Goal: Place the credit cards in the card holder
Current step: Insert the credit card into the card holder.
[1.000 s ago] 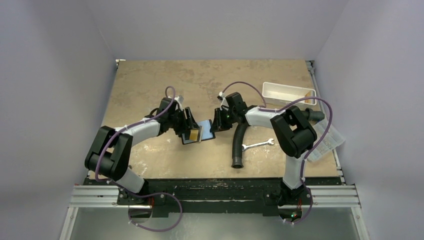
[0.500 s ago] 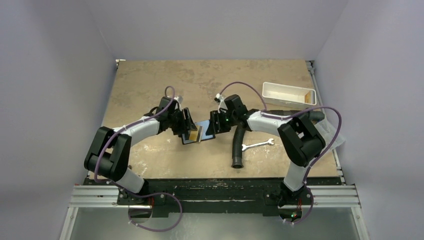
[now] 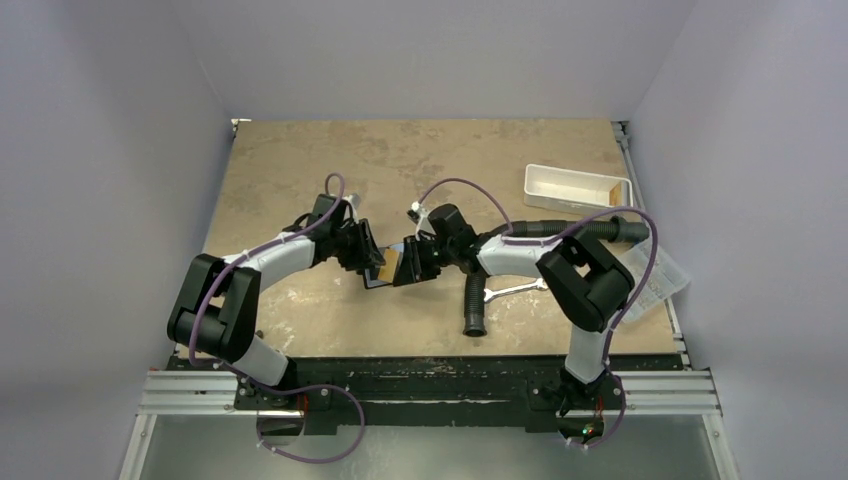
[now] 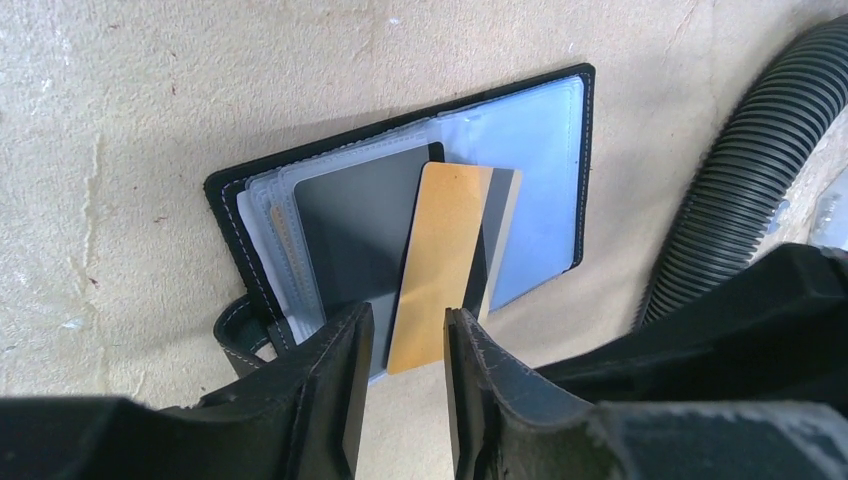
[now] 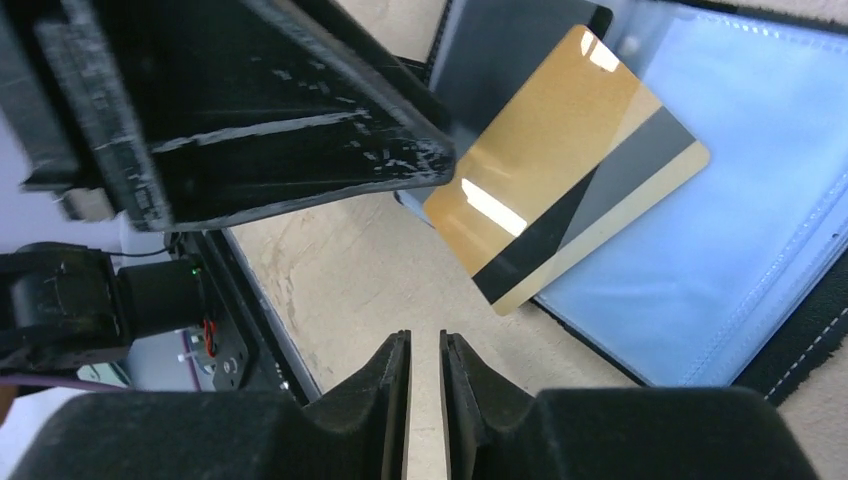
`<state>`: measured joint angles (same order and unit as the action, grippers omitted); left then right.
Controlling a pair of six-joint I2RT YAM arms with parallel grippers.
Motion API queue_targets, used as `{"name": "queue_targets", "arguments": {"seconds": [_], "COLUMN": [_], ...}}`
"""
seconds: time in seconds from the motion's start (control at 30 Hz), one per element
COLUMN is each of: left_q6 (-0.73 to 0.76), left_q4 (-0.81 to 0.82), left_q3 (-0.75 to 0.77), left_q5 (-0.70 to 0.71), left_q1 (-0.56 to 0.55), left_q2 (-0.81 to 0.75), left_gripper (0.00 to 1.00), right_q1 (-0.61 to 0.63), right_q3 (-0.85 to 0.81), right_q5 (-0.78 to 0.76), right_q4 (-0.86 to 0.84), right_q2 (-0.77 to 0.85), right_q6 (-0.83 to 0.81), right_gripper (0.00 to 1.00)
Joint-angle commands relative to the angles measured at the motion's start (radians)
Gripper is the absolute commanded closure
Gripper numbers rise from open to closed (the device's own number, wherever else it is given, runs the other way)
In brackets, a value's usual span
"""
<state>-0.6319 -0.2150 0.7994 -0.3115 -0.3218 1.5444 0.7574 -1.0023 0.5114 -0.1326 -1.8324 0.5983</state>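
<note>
Our left gripper (image 4: 407, 365) is closing around the yellowish credit card (image 4: 440, 250), its long axis pointing straight ahead into the open card holder (image 4: 540, 170); our right gripper (image 5: 425, 390), pressed together empty, hovers beside.

Card holder (image 4: 535, 170): table (image 3: 300, 160) centre, lying open. Credit card (image 4: 435, 260) over its pages (partly overlapping a second card (image 4: 345, 230)). Hose (image 3: 478, 290) just right; wrench (image 3: 515, 290) beyond; tray (image 3: 570, 196) far right.

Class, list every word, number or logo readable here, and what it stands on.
None is readable.
Clear plastic compartment box at far right: marks too small to read.
Gold card: only a dark stripe, no lettering.
Card holder: no lettering.
</note>
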Motion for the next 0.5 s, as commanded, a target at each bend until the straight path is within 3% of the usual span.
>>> {"name": "queue_targets", "arguments": {"seconds": [0.0,0.47], "left_q6": [0.02,0.026], "left_q4": [0.024,0.021], "left_q3": [-0.023,-0.027], "left_q5": [-0.024,-0.008], "left_q1": [0.003,0.003], "left_q2": [-0.004,0.008], "left_gripper": [0.65,0.71], "right_q1": [0.01,0.028], "right_q3": [0.0,-0.096], "right_q5": [0.042,-0.09], "right_q4": [-0.076,0.038], "right_q2": [-0.039,-0.106], "right_q6": [0.064,0.026], "right_gripper": [0.78,0.86]}}
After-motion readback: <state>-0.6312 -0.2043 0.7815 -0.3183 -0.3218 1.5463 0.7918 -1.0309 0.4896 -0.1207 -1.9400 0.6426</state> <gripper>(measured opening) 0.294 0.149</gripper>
